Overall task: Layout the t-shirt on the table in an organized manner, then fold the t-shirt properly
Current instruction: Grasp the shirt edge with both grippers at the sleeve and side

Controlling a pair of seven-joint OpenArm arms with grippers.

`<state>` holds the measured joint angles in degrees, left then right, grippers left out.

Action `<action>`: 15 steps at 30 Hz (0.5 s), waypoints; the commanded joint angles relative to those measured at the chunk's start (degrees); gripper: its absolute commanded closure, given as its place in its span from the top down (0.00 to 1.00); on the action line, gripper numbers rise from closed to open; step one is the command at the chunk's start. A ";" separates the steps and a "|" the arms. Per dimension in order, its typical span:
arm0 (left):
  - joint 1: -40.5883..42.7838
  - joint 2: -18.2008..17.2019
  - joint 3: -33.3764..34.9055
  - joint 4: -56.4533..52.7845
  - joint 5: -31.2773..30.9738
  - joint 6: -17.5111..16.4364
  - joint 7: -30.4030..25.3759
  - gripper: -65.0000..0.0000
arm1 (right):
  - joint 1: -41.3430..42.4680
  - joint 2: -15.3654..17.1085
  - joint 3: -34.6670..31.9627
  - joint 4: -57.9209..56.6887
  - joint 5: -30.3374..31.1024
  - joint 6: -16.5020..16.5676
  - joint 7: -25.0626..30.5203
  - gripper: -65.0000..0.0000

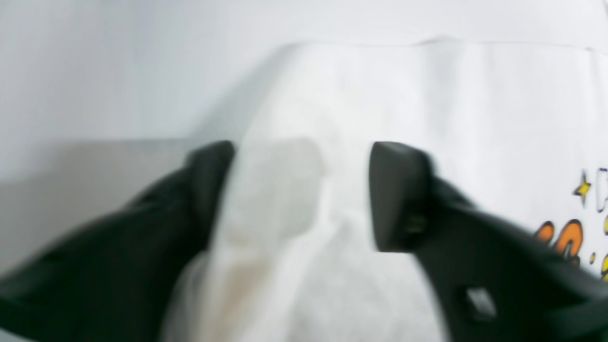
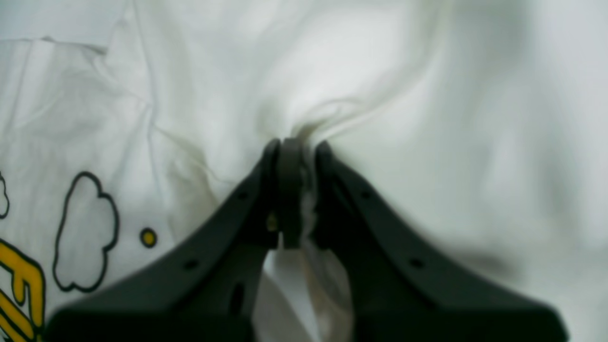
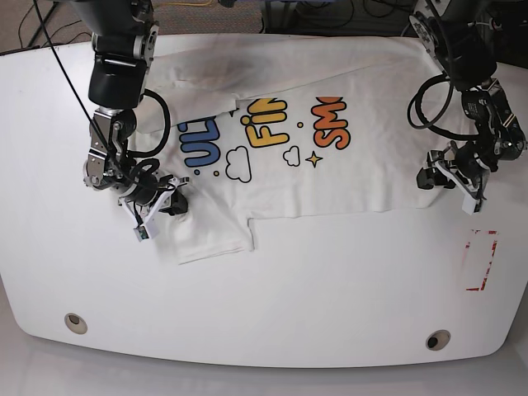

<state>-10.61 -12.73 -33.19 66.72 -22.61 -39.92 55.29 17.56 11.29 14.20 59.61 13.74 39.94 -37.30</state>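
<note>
Shirt (image 3: 313,165) lay print-up across the table (image 3: 272,289), partly spread. My right gripper (image 2: 294,156) pinched a bunched fold of it, while my left gripper (image 1: 304,190) stood parted with cloth between the fingers, ungripped.

Our right gripper (image 2: 294,190) is clamped tight, fingers pressed together. Our left gripper (image 1: 304,194) has its fingers spread apart.

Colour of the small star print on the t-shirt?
Yellow star on the t-shirt; base view shows it best.
</note>
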 commanded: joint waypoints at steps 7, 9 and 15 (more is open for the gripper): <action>-1.04 -0.76 2.82 0.93 -0.29 -0.08 0.14 0.18 | 1.12 0.62 0.18 0.74 0.02 0.06 0.07 0.01; -1.04 -0.76 3.08 1.11 -0.38 -0.08 0.14 0.10 | 1.12 0.62 0.18 0.74 0.02 0.06 0.07 0.01; -1.21 -0.85 4.75 1.37 -0.47 -0.08 0.05 0.00 | 1.12 0.62 0.18 1.00 0.02 0.06 0.07 0.01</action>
<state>-10.61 -12.69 -29.02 66.78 -22.37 -39.92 55.77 17.56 11.29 14.24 59.61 13.74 39.94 -37.30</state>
